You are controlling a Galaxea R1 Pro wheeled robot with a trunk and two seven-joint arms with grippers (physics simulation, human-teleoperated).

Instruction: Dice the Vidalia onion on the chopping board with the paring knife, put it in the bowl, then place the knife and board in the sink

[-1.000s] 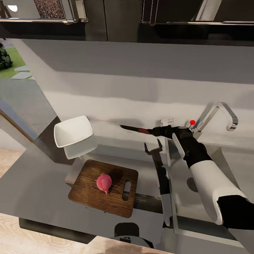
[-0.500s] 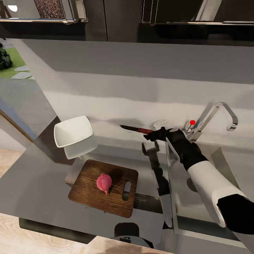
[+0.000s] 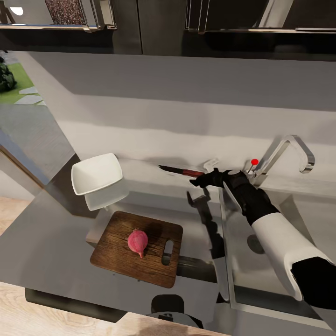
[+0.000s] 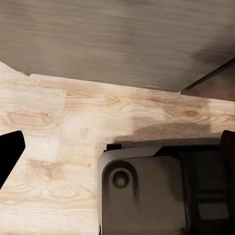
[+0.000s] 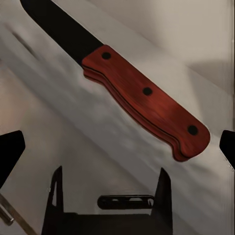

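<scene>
My right pincer (image 3: 198, 181) is wide open just beside the paring knife (image 3: 179, 171), holding nothing. The knife lies flat on the grey surface (image 3: 154, 186) by the wall, near the sink (image 3: 242, 261).

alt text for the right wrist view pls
A paring knife with a red riveted handle and dark blade lies on the grey countertop, just ahead of the right gripper, whose dark fingertips stand wide apart at the edges.

Right claw (image 3: 199, 179) spread open, arm stretched forward.
</scene>
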